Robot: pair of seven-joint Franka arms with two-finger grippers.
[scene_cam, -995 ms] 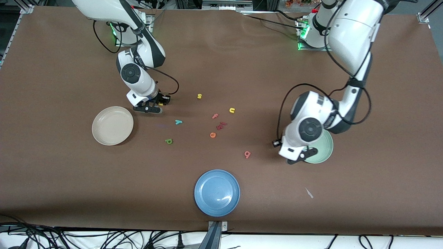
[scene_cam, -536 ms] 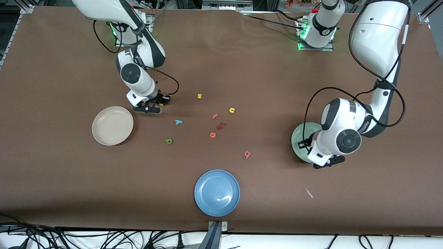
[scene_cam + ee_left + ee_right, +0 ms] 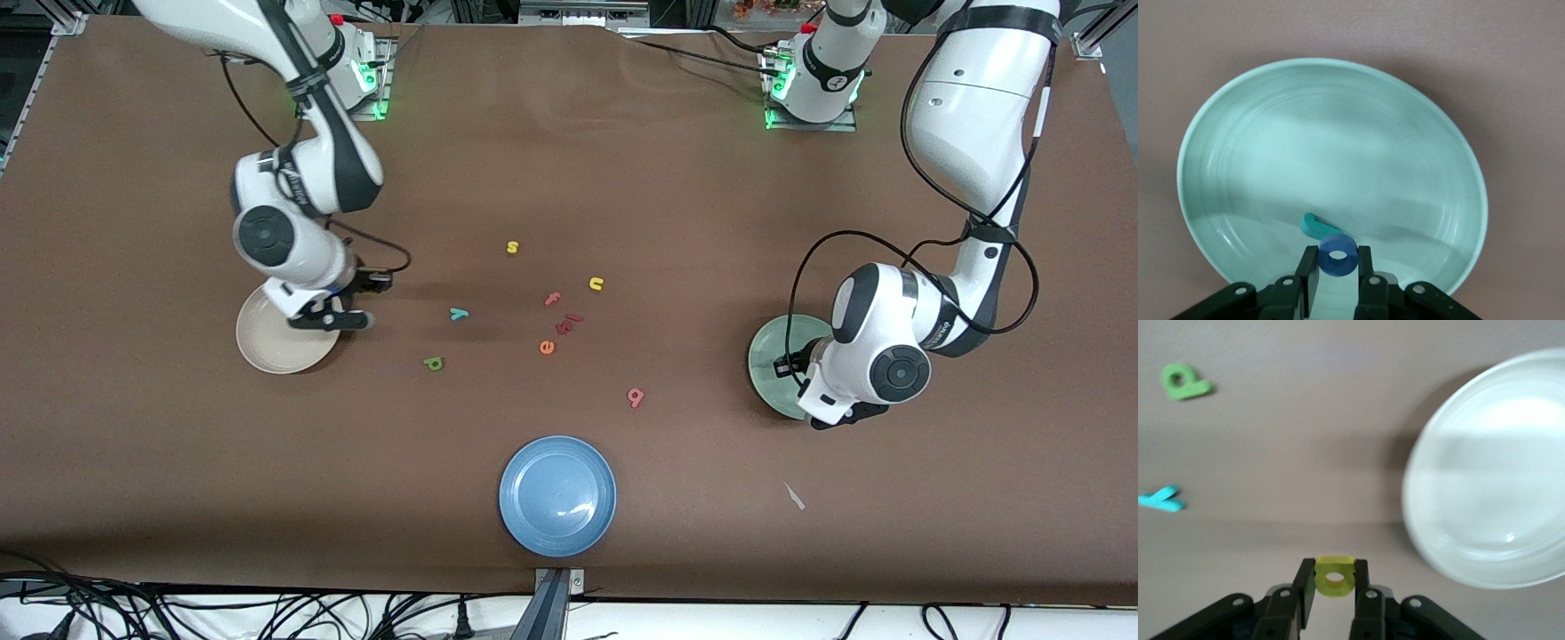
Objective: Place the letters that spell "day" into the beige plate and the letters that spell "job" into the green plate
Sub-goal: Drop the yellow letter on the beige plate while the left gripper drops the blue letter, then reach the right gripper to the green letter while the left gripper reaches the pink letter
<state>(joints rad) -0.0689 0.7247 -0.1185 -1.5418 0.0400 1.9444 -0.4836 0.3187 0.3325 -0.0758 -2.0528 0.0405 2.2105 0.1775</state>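
Note:
My left gripper (image 3: pixel 1338 259) is shut on the blue ring-shaped o (image 3: pixel 1338 255), low over the green plate (image 3: pixel 1338 133). The teal j (image 3: pixel 1315 227) lies in that plate just past the o. In the front view the left gripper (image 3: pixel 840 415) hangs over the green plate's (image 3: pixel 770 360) edge. My right gripper (image 3: pixel 1334 579) is shut on the yellow a (image 3: pixel 1334 576), and in the front view it (image 3: pixel 327 318) hovers at the rim of the beige plate (image 3: pixel 267 351). The teal y (image 3: pixel 459 313), the green d (image 3: pixel 434 363) and the salmon b (image 3: pixel 635 396) lie on the table.
Loose letters lie mid-table: a yellow s (image 3: pixel 512 247), a yellow u (image 3: pixel 596 284), a pink f (image 3: pixel 553 299), dark red pieces (image 3: pixel 567 324) and an orange e (image 3: pixel 547 347). A blue plate (image 3: pixel 557 495) sits near the front edge, a white scrap (image 3: pixel 794 496) toward the left arm's end.
My right gripper has closed on the yellow a, lifted it and carried it to the beige plate's rim. My left arm has swung across the green plate with the blue o.

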